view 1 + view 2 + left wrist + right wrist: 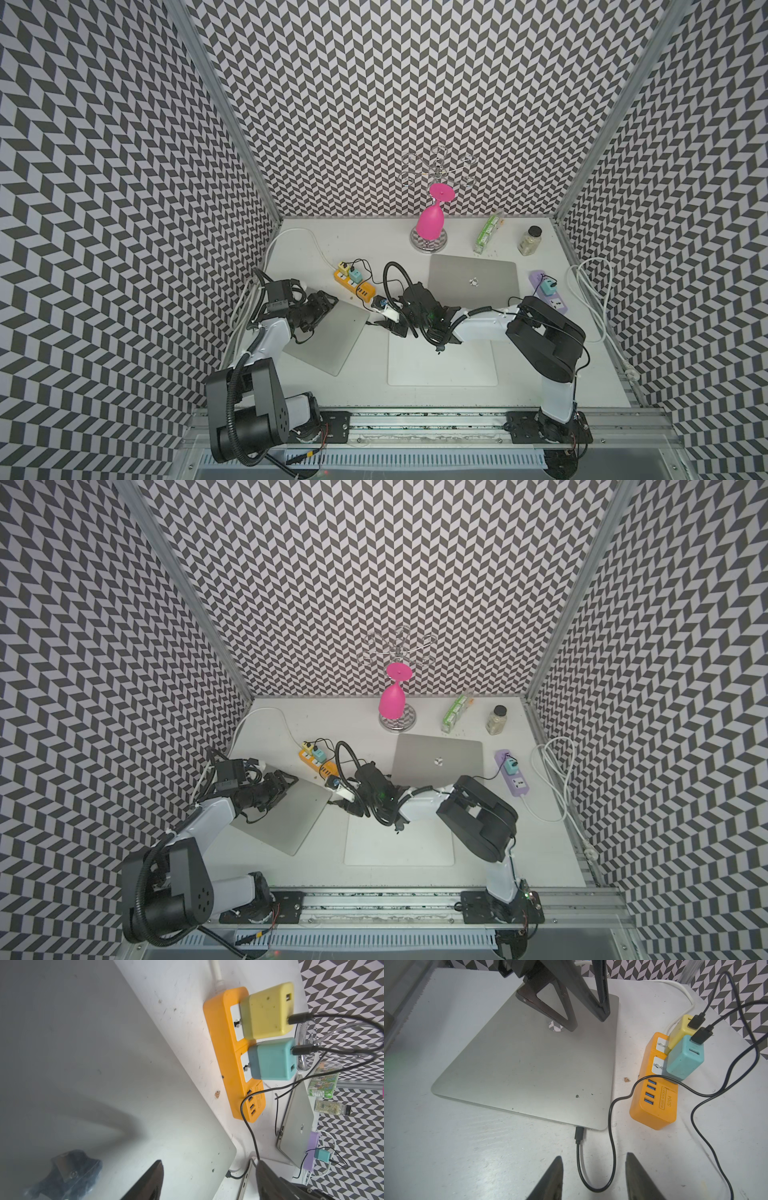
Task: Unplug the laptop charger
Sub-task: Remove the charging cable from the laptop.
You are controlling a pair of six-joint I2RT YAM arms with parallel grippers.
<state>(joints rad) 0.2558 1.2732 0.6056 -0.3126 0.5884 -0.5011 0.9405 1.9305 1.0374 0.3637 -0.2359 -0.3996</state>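
In both top views the L arm (266, 336) came up the left side of frame and the R arm (540, 332) swung in from the lower right. Both met at the tilted laptop (328, 336), left of centre.

The left gripper (588, 1024) stood w/ jaws apart, clasping nothing, tips on or just above the lid. That's prob. to pin the laptop so it won't slide when the plug gets tugged, but actual contact couldn't be confirmed. The right gripper (593, 1178), at the bottom edge of its own wrist view, was likewise spread and empty. A loop of the black cable (612, 1147) lay between its fingers, not pinched. The plug (579, 1133) sat in the laptop's near edge, lower middle of that frame, just beyond the gripper, so it wasn't unplugged yet. I'd judge the gripper was lined up there for a straight pull away from the edge.

Further on, right of the laptop, lay the orange power strip (654, 1109) w/ a yellow charger (679, 1030) and a teal charger (685, 1059). Which one fed this cable couldn't be traced.

Only the R wrist view showed the plug clearly; in the top views it was too small and crowded by the gripper. The L wrist view caught what the R wrist missed: a second laptop (299, 1132) further back, beside a purple strip (311, 1147). The top views alone showed the pink glass (432, 224) at the back wall.
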